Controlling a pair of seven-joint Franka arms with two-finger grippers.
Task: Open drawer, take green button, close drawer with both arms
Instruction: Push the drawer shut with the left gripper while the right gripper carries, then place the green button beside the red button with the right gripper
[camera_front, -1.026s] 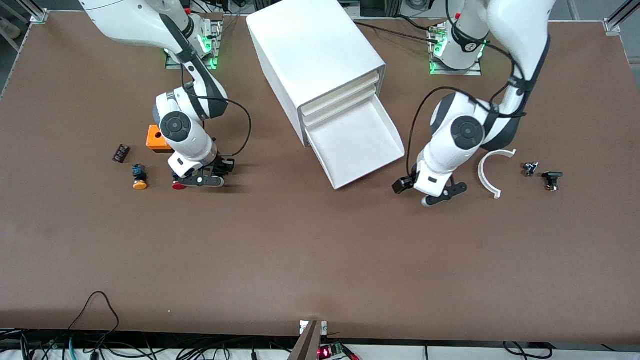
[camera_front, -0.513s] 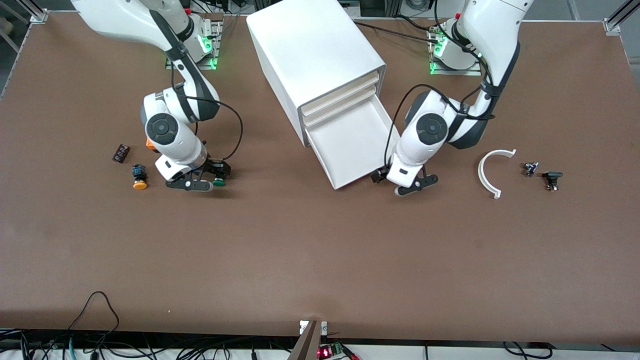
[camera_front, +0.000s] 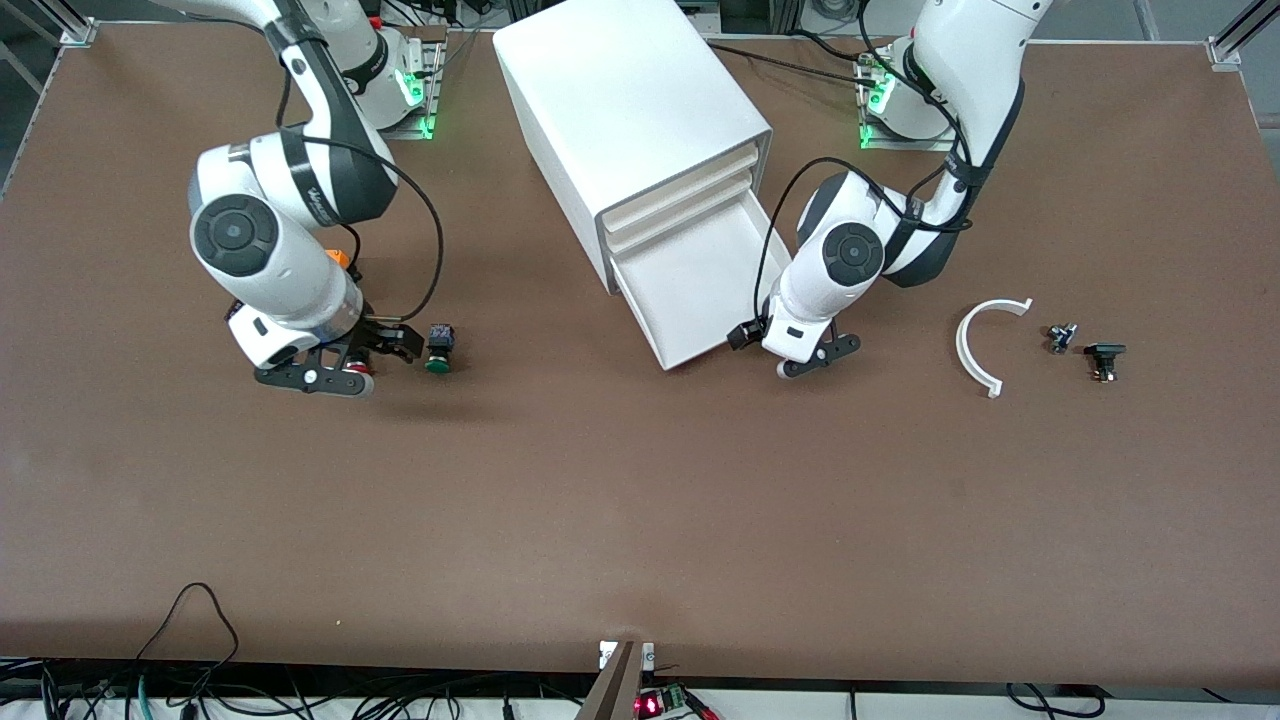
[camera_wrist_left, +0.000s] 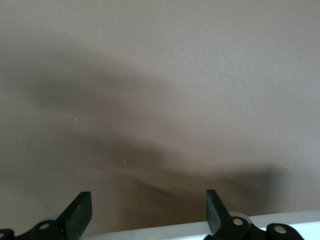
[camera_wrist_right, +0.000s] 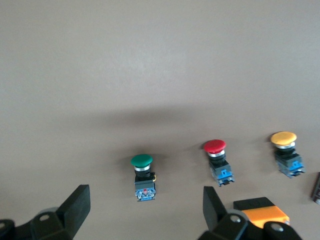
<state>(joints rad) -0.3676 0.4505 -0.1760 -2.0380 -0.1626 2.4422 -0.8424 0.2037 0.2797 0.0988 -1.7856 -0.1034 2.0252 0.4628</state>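
Both jaws gape empty: right gripper (camera_front: 345, 372) high above the table, left gripper (camera_front: 812, 357) seemingly touching the drawer (camera_front: 700, 290).

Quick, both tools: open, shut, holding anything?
Left tool: open, empty, at the drawer front.
Right tool: open, empty, high above the table.

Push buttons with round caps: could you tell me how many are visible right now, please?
3, lying in a row in the right wrist view: the green button, the red button beside it, and the yellow button past that. The front view shows only the green one clearly.
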